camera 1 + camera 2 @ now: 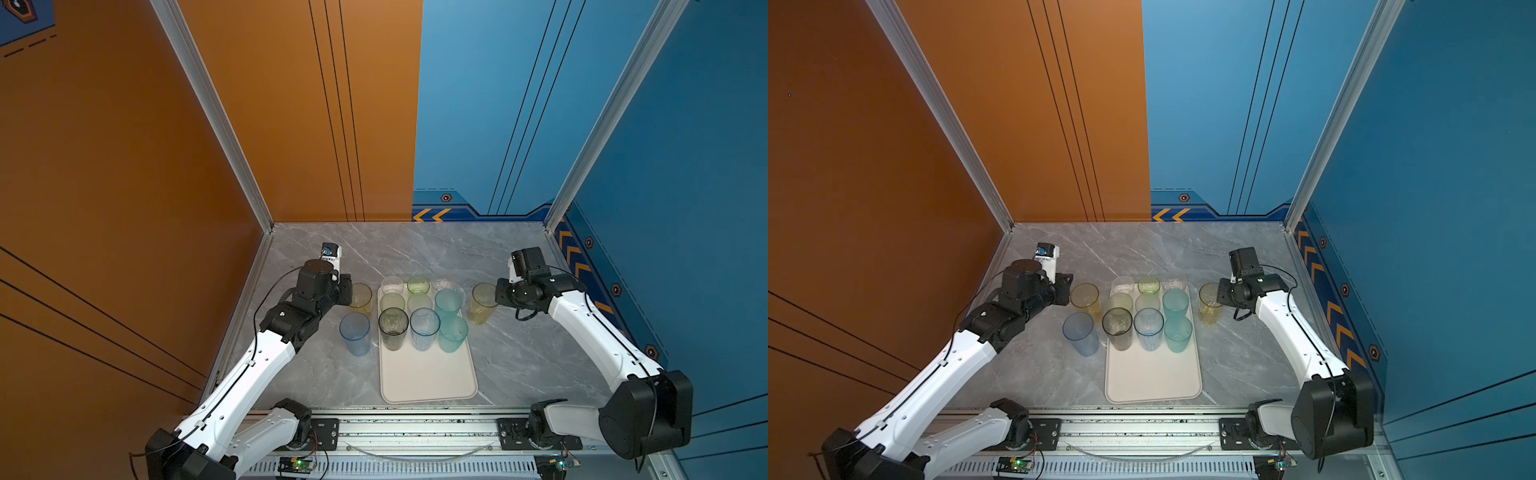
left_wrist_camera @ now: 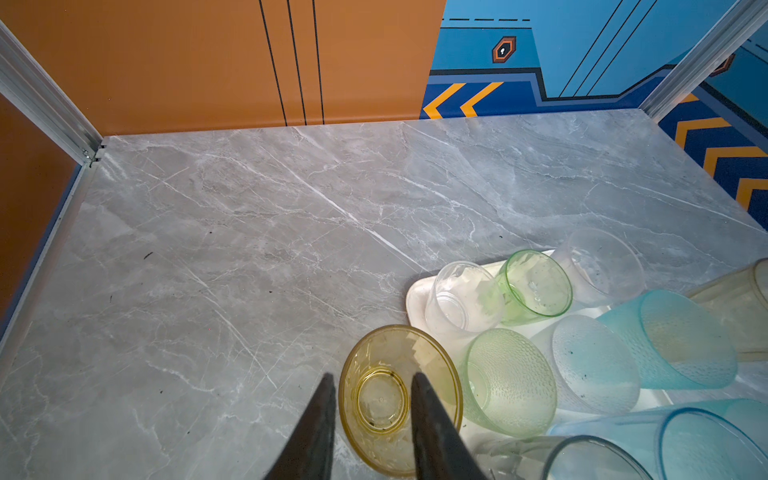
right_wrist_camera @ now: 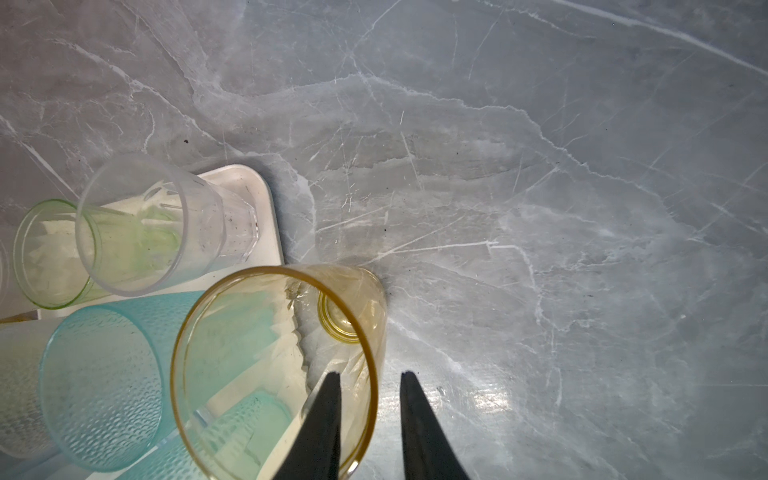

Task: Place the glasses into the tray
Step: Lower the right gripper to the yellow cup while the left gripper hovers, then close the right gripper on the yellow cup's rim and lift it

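The cream tray [image 1: 428, 374] [image 1: 1152, 374] holds several glasses in its far half. A short yellow glass [image 1: 360, 297] [image 2: 399, 365] stands on the table left of the tray. My left gripper [image 2: 372, 380] is part open well above it. A tall yellow glass [image 1: 483, 301] [image 3: 274, 365] stands on the table right of the tray. My right gripper [image 3: 370, 374] is open over its rim, one finger inside and the other outside with a gap. A light blue glass [image 1: 354, 332] stands on the table by the tray's left edge.
Grey marble tabletop [image 1: 519, 353] with orange and blue walls close on three sides. An aluminium rail [image 1: 415, 432] with both arm bases runs along the front edge. The near half of the tray is bare.
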Robot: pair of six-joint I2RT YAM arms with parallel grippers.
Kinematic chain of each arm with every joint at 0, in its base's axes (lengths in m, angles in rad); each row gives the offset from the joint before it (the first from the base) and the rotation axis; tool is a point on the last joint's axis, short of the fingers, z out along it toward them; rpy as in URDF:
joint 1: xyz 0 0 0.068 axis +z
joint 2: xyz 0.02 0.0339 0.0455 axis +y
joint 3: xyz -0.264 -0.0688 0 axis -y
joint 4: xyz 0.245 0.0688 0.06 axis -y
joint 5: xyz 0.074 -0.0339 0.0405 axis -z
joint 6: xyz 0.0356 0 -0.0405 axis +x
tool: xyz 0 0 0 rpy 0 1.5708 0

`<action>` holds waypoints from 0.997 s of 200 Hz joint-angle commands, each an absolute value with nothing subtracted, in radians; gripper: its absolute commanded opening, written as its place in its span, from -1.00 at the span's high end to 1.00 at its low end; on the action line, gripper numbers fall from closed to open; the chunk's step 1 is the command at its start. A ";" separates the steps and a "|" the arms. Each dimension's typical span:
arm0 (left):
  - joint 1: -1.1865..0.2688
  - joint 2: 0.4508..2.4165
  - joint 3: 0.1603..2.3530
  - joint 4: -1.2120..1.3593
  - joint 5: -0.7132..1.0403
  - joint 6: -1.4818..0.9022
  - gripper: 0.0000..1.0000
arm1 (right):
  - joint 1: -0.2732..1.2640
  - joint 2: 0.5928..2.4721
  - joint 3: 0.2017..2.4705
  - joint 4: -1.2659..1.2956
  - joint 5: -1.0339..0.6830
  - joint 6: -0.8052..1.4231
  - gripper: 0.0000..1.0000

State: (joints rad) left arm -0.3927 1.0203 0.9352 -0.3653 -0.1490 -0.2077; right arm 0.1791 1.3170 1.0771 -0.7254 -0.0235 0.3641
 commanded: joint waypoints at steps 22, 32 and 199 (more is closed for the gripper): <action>-0.382 1.025 0.926 -0.364 -0.125 -0.215 0.36 | 0.172 1.358 1.117 -0.754 -0.027 0.345 0.56; -0.382 1.027 0.925 -0.364 -0.124 -0.215 0.36 | 0.172 1.363 1.118 -0.754 -0.028 0.345 0.57; -0.374 1.035 0.922 -0.365 -0.112 -0.216 0.37 | 0.173 1.408 1.132 -0.776 -0.012 0.321 0.90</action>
